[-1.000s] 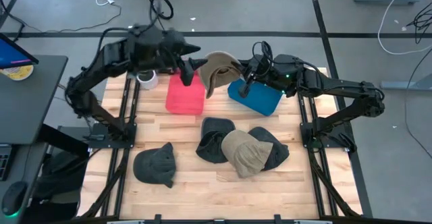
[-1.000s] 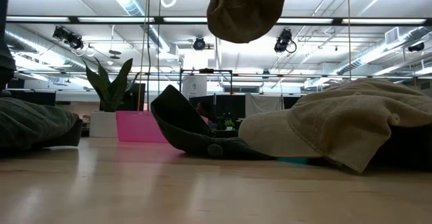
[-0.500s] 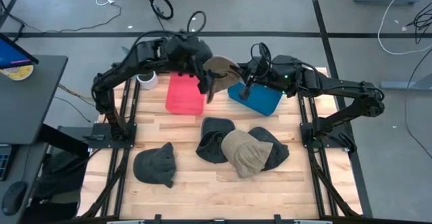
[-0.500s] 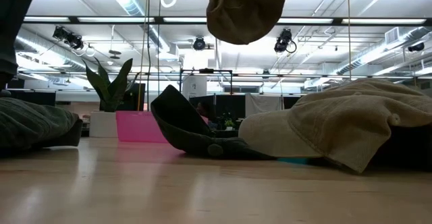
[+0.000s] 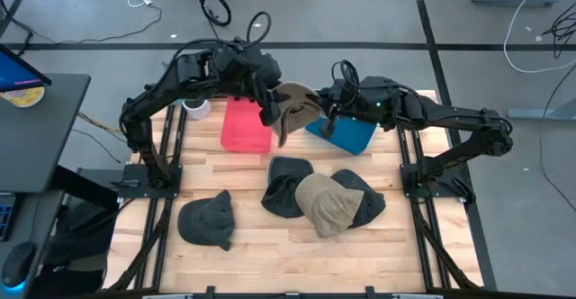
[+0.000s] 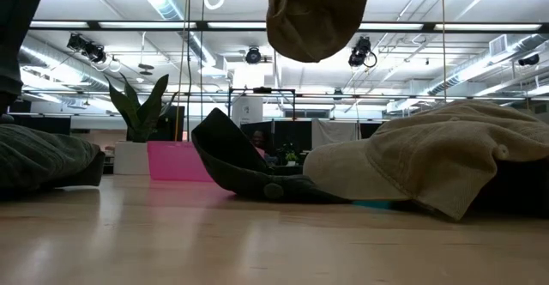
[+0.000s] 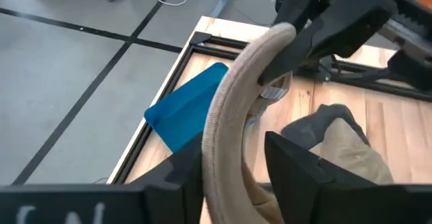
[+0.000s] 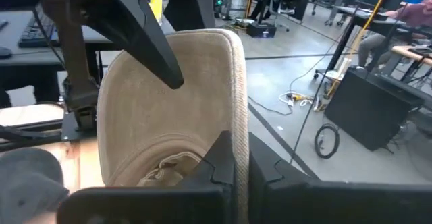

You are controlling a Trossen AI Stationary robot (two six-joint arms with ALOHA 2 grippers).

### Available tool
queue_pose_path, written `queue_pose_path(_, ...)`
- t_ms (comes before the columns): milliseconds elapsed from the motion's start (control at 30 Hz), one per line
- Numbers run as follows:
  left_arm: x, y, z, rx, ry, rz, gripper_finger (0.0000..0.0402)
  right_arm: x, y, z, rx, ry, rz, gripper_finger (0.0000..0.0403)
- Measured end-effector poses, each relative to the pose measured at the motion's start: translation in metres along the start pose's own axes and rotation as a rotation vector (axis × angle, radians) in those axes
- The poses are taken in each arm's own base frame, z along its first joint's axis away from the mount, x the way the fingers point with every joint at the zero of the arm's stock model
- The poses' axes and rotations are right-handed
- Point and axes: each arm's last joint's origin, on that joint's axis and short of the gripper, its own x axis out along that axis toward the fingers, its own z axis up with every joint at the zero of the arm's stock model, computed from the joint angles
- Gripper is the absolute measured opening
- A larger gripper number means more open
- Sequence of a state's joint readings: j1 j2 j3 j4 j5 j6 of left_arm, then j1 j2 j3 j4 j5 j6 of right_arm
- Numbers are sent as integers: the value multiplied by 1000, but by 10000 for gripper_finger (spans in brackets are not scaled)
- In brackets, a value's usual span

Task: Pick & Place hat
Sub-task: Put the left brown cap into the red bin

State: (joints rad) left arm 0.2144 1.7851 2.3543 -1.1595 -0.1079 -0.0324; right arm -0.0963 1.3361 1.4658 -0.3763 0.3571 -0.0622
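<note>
Eased down a little over the last second: left gripper [image 5: 270, 114], now reaching right up to the tan hat [image 5: 295, 105] held in the air between the two bins. Fingers [image 7: 297, 166] straddling the brim edge in the left wrist view, one on each side, narrowing but not plainly clamped on the cloth yet. Right gripper [image 5: 328, 114] pressed tight on the opposite edge of the same brim, carrying the hat's weight above the blue bin [image 5: 346, 130]; crown hanging down, seen high over the desk [image 5: 261, 236] in the low view.

Looks like a mid-air handover. To do it well:
- Finish closing the left fingers squarely across the brim, well in from the rim, so the stiff part gets bitten and not only the stitched edge.
- Keep the right grip firm until the left one is clearly seated; release only then.
- Avoid pulling sideways while both hold, or the brim may twist out.
- Once free, lift slightly before carrying toward a bin, clear of the dark and tan hats [image 5: 319, 200] heaped on the desk below.
</note>
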Motion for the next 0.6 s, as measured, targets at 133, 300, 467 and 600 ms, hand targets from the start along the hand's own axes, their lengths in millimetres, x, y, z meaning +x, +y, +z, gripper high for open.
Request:
queue_pose_path(133, 1, -2, 0, 8, -5, 26, 98, 0, 0, 0, 3, -1, 11, 8)
queue_pose_path(300, 0, -2, 1, -1, -10, 33, 19, 0, 0, 0, 15, -2, 14, 7)
queue_pose_path(467, -1, -2, 0, 3, -8, 39, 15, 0, 1, 0, 58, -2, 60, 15)
queue_pose_path(600, -3, -5, 0, 74, -6, 91, 13, -1, 2, 0, 109, 7, 104, 57)
